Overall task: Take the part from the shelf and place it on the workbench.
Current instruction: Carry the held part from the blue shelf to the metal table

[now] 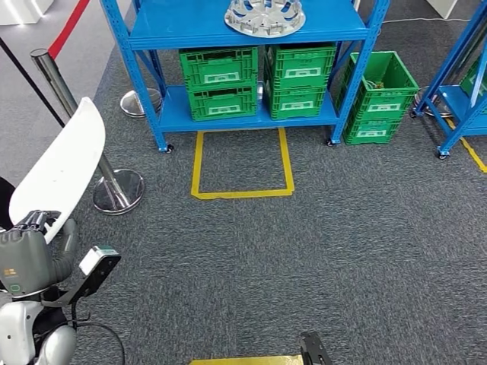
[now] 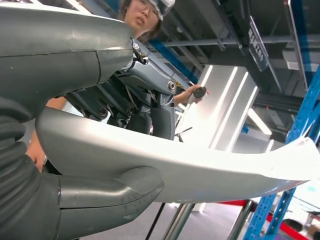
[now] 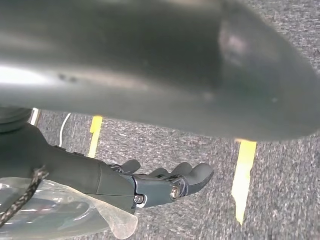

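Head view: high, facing forward and down over grey carpet toward the blue shelf. Left wrist view: close behind the left robot hand, angled upward. Right wrist view: close, facing the carpet, shared with the head view.

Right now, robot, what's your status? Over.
Left hand holds white part. Right hand open, hanging over carpet. Stanchion close beside part.

A long, curved white panel part tilts up from the left hand, which grips its lower end.
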You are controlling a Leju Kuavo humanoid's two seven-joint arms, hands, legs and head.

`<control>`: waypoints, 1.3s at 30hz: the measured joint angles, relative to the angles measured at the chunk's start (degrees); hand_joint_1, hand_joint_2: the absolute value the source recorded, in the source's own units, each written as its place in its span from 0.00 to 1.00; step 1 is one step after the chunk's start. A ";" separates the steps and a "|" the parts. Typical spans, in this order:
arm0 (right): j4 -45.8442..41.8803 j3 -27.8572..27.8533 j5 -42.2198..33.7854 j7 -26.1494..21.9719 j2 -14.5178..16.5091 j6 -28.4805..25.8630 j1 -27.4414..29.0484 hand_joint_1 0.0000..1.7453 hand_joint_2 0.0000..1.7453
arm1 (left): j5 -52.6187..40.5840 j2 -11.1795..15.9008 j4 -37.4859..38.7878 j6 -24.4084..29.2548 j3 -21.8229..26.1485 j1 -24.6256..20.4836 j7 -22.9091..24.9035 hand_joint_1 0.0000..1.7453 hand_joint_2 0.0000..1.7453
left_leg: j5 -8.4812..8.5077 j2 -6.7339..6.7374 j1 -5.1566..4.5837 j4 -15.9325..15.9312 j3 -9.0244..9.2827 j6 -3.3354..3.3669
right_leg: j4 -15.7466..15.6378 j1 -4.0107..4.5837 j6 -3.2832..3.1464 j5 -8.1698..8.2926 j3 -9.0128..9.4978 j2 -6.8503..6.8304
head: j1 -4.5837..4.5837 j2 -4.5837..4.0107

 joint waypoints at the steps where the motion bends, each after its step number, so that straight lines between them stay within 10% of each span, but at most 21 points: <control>1: -0.01 0.00 0.10 -0.04 0.00 -0.04 0.03 0.00 0.00 | 0.02 0.00 0.00 0.01 0.02 0.01 -0.02 0.97 1.00 | -0.16 0.00 0.01 -0.94 0.17 0.23 | 0.02 -0.02 0.38 0.33 -0.23 -0.04 | 0.00 0.00; 4: 0.00 0.00 0.39 -0.53 -0.02 -0.38 0.36 0.00 0.00 | 0.13 -0.02 0.00 0.20 0.07 0.40 -0.19 0.97 1.00 | 1.03 0.18 0.37 -1.73 -0.69 1.07 | 3.30 -0.12 1.34 -2.13 -2.38 0.22 | 0.25 0.00; 8: 0.02 0.00 0.48 -1.17 -0.05 -0.75 1.09 0.00 0.00 | 0.45 -0.01 0.01 0.40 0.21 1.45 -0.54 0.97 1.00 | 2.66 0.25 0.30 -1.62 -2.79 1.33 | 16.54 -0.49 2.10 -9.03 -7.18 0.42 | 0.45 0.00; 14: 0.02 0.00 0.53 -1.34 -0.11 -0.80 1.19 0.00 0.00 | 0.51 -0.02 0.02 0.50 0.49 1.87 -0.64 0.97 1.00 | 3.54 0.27 -0.01 -0.55 -4.38 0.22 | -0.17 -0.76 1.58 -3.55 4.22 0.45 | 0.41 0.00; 18: 0.03 0.00 0.54 -1.36 -0.11 -0.76 1.42 0.00 0.00 | 0.51 -0.03 0.02 0.52 0.62 1.93 -0.66 0.97 1.00 | 3.10 0.19 0.08 0.65 -5.29 -1.08 | -0.61 -0.80 0.06 -3.03 3.91 0.44 | 0.27 0.00; 22: 0.03 -0.01 0.54 -1.36 -0.12 -0.74 1.36 0.00 0.00 | 0.51 -0.02 0.02 0.52 0.93 2.08 -0.67 0.97 1.00 | -4.17 0.07 0.39 13.05 -10.27 -2.08 | -0.68 -0.81 -1.00 -2.33 3.07 0.35 | -0.17 0.00; 24: 0.04 -0.02 0.54 -1.36 -0.13 -0.75 1.44 0.00 0.00 | 0.51 -0.03 0.02 0.52 1.01 2.23 -0.68 0.97 1.00 | -4.74 0.07 0.44 16.27 -11.15 -2.10 | -0.49 -0.65 -1.09 -2.18 2.68 0.35 | -0.18 0.00; 29: 0.04 -0.01 0.54 -1.36 -0.11 -0.73 1.32 0.00 0.00 | 0.51 -0.02 0.02 0.53 1.11 2.20 -0.68 0.97 1.00 | 1.97 0.00 0.21 1.23 -3.30 -0.84 | 0.05 -0.19 -0.71 -2.02 2.14 0.49 | -0.13 0.00; 39: 0.04 -0.02 0.55 -1.36 -0.17 -0.74 1.30 0.00 0.00 | 0.51 -0.04 0.02 0.54 1.14 2.28 -0.69 0.97 1.00 | 2.18 -0.08 -0.39 -0.17 -3.53 -0.28 | -0.09 -0.48 0.21 -1.28 1.38 0.46 | -0.08 0.00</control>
